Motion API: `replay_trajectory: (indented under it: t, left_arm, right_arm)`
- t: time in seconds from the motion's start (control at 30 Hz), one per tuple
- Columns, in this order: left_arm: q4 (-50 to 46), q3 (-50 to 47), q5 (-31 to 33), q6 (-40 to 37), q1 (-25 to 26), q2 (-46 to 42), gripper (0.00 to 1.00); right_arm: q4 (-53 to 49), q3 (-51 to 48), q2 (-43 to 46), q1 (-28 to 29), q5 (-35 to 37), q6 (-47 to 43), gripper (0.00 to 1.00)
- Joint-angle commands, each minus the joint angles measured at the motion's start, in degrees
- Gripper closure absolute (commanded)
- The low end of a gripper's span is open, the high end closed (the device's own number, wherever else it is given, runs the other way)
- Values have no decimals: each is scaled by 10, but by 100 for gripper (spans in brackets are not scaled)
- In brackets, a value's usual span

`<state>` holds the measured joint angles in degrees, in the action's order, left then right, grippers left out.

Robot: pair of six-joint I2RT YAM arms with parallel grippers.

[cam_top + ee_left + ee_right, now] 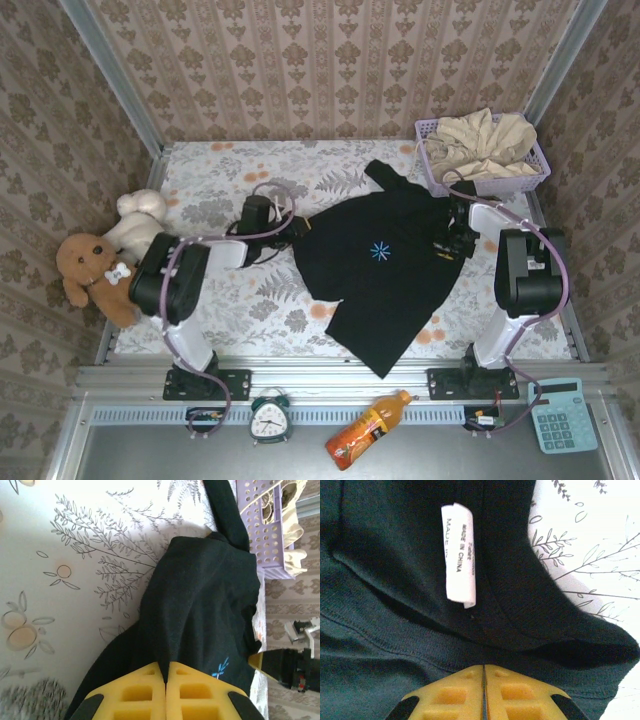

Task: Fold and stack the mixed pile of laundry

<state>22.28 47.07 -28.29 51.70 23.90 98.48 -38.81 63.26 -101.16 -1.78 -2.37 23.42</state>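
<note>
A black T-shirt (pixel 385 275) with a tiny blue mark (pixel 380 250) lies spread on the floral table cover. At its left edge my left gripper (pixel 297 228) is shut on it, and in the left wrist view a fold of the T-shirt (pixel 200 610) is pinched between the yellow fingers (pixel 195 690) of the left gripper (pixel 166 666). My right gripper (pixel 452 240) is shut on the shirt's right edge. In the right wrist view the right gripper (pixel 484 667) clamps the ribbed collar (pixel 395 640) below a white label (pixel 459 555). The beige-cream garment (pixel 485 142) sits crumpled in the basket.
The lavender mesh basket (pixel 430 160) stands at the back right corner, touching the shirt's sleeve. Brown (pixel 95 275) and white (pixel 140 220) plush toys sit at the left edge. A clock (pixel 270 418), an orange bottle (pixel 365 430) and a calculator (pixel 562 415) lie on the near ledge.
</note>
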Motion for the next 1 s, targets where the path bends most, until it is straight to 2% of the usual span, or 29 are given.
replay_trajectory:
  t: [0.0,0.13,0.27,0.3,0.4,0.47,0.5,0.53,0.6,0.63,0.8,0.97]
  left_arm:
    - [-206,62,65,-132,-12,-93,100]
    - [-369,132,180,-238,-17,-179,100]
    - [-445,168,227,-282,1,-227,100]
    - [-446,171,222,-283,7,-223,90]
    - [-455,192,219,-292,9,-159,80]
    - [-481,220,231,-304,-1,-101,54]
    - [-501,235,235,-308,-9,-77,50]
    - [-508,241,234,-311,-16,-67,42]
    - [-506,235,227,-312,-26,-73,7]
    - [-504,227,235,-314,-28,-85,0]
    - [-476,149,284,-305,-67,-173,1]
    - [-415,46,238,-236,-148,-224,3]
  right_arm:
    - [8,19,28,12,29,-20,87]
    - [2,47,1,25,13,-29,88]
    - [-4,74,-40,67,20,-36,88]
    - [-5,82,-49,75,24,-34,88]
    - [0,93,-61,89,14,-21,87]
    - [6,90,-49,106,10,-17,78]
    - [9,87,-41,119,10,-16,71]
    - [11,82,-31,131,8,-17,66]
    - [4,74,-16,163,8,-17,55]
    - [5,69,-8,180,9,-16,51]
    - [26,71,-16,252,-18,25,52]
    - [-5,133,-104,303,-10,44,65]
